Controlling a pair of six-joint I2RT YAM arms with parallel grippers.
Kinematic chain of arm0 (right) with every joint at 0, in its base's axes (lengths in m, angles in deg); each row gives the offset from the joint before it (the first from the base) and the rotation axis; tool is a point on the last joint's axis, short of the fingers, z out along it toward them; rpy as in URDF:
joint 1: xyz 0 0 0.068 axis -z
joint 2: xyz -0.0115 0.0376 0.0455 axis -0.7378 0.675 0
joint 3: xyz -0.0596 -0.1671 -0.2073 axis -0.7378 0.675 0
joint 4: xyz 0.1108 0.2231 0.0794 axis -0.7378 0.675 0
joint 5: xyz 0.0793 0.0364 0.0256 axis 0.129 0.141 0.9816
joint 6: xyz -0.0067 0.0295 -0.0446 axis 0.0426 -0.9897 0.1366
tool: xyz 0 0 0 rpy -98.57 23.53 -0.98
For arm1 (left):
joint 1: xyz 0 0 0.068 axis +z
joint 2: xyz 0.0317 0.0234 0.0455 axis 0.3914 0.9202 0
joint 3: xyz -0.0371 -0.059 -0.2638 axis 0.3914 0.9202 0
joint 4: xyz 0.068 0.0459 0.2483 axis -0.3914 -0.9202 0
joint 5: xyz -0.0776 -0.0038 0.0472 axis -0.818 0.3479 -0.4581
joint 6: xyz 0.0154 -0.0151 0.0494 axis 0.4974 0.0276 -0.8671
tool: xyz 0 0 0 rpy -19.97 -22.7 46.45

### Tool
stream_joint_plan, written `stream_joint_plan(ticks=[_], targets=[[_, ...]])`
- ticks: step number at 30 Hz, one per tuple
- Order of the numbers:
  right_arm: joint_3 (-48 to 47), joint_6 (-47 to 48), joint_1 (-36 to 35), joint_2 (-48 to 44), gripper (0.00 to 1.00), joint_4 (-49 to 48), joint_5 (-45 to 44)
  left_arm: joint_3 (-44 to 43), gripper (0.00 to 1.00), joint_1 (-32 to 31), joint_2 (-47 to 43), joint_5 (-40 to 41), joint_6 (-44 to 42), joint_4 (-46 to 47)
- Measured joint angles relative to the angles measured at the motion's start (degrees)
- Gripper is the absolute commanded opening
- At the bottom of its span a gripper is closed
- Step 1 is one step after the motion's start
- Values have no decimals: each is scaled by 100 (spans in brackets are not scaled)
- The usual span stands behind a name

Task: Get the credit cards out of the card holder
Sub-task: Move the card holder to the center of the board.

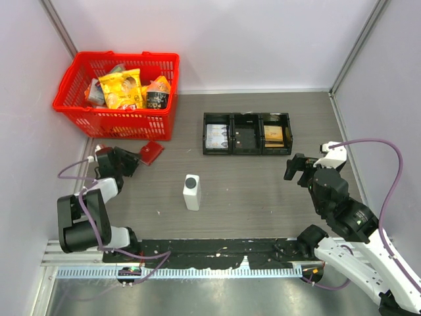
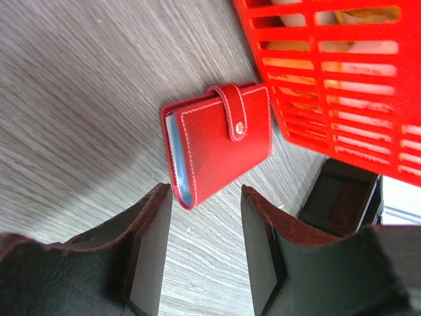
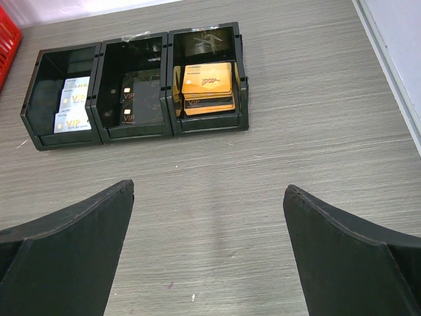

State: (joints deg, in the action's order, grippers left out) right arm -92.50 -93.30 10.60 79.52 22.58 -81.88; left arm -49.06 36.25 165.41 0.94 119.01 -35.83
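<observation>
The approach is in hand: the card holder (image 2: 217, 141) lies closed on the surface (image 2: 79, 99) — tab (image 2: 235, 112) snapped — at twelve o'clock of the left pincer (image 2: 205, 197), jaws apart and empty. The right pincer (image 3: 209, 197) is held wide apart. Next, a grasp and the tab's release are needed.

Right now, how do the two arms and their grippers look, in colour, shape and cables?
The left arm and the right arm each have black joints, white links and a loose lilac cable. The right gripper has broad matte black fingers with tapered tips. The left gripper has the same shape, its edges tinted reddish-brown.
</observation>
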Motion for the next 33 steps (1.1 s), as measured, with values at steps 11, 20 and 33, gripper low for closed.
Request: stream_joint_plan(ticks=[11,20,33], targets=[[4,15,0,0,100,0,0,-85,41,-39,986,0,616,560],[4,17,0,28,100,-4,7,-85,33,-273,988,52,839,586],[24,20,0,37,100,-35,7,-85,3,-396,1139,170,1080,625]])
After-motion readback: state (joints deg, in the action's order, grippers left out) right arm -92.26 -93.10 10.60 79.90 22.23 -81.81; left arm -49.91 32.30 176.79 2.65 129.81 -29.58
